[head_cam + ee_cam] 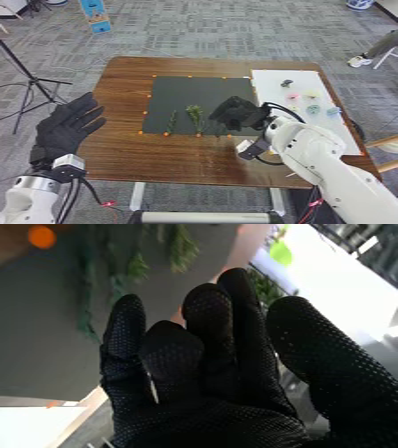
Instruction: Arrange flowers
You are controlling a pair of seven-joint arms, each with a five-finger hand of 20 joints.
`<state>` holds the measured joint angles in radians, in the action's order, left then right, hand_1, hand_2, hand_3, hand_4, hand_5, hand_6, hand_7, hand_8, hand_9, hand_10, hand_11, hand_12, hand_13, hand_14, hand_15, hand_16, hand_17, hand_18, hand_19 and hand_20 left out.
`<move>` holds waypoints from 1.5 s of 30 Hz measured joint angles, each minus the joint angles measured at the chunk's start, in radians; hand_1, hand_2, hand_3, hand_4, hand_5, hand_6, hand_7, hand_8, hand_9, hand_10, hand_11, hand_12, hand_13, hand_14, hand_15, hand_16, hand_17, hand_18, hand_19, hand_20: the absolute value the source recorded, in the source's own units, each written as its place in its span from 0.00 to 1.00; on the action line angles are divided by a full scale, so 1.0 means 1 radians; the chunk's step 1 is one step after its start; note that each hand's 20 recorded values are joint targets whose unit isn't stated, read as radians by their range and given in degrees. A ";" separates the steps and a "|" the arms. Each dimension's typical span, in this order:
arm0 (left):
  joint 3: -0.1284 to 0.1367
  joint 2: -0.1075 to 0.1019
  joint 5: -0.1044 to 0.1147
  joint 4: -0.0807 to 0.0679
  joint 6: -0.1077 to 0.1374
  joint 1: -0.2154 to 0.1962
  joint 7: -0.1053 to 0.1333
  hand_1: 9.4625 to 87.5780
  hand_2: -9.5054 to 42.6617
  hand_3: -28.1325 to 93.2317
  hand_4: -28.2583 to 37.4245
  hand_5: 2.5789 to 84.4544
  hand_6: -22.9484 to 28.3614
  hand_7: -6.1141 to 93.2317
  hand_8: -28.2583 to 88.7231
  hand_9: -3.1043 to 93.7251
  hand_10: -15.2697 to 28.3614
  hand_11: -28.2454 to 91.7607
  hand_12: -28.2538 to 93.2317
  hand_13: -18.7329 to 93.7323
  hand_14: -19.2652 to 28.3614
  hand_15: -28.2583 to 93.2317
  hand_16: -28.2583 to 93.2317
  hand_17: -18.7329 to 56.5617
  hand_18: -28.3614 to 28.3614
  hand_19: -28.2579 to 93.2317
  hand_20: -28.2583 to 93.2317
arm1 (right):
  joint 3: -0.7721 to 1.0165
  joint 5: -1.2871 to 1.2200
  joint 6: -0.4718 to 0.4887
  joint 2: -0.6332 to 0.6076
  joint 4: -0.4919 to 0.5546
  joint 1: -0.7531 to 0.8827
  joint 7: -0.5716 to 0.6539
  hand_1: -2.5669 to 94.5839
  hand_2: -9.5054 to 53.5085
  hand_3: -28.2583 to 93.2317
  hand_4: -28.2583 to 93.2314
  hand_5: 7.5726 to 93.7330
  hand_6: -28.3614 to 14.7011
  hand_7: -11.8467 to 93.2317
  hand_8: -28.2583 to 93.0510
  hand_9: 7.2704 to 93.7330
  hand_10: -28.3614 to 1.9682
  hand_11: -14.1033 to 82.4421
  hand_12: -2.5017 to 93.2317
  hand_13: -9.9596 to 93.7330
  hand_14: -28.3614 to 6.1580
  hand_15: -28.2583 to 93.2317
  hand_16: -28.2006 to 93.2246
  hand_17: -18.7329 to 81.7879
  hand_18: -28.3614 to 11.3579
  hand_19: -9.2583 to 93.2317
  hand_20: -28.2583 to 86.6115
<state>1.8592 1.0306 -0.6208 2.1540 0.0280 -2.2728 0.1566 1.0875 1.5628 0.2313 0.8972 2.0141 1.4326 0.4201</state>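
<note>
In the head view, my right hand (238,113) is over the right part of the dark mat (164,95), its fingers relaxed. A leafy green sprig (195,114) and a thinner one (171,122) lie on the mat, left of that hand. My left hand (69,122) is left of the table with its fingers straight. The right wrist view has my right hand (213,359) partly closed, with green sprigs (137,266) beyond its fingertips. More greenery (266,288) shows behind the gap beside the thumb; I cannot tell if the hand touches it.
On the right, a white board (271,80) bears a pink flower (293,96), a yellow flower (311,94), a pale green flower (313,108), a blue flower (333,111) and a small dark object (286,83). Orange marks line the mat on the wooden table (120,110).
</note>
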 measured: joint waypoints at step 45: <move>-0.001 -0.004 0.002 -0.001 0.000 0.000 0.001 0.17 0.06 0.83 0.00 0.40 0.53 0.27 0.16 0.33 0.62 0.42 0.38 0.38 0.68 0.49 0.25 0.13 0.87 0.60 0.34 | -0.137 0.131 0.123 -0.028 -0.143 -0.123 0.067 0.23 0.40 0.97 0.21 0.58 0.64 0.23 0.15 0.88 0.54 0.87 0.41 0.87 0.46 0.98 0.54 0.54 0.17 0.91 0.50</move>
<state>1.8581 1.0270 -0.6186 2.1531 0.0280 -2.2730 0.1580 0.9509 1.6942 0.3541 0.8691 1.8707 1.3099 0.4874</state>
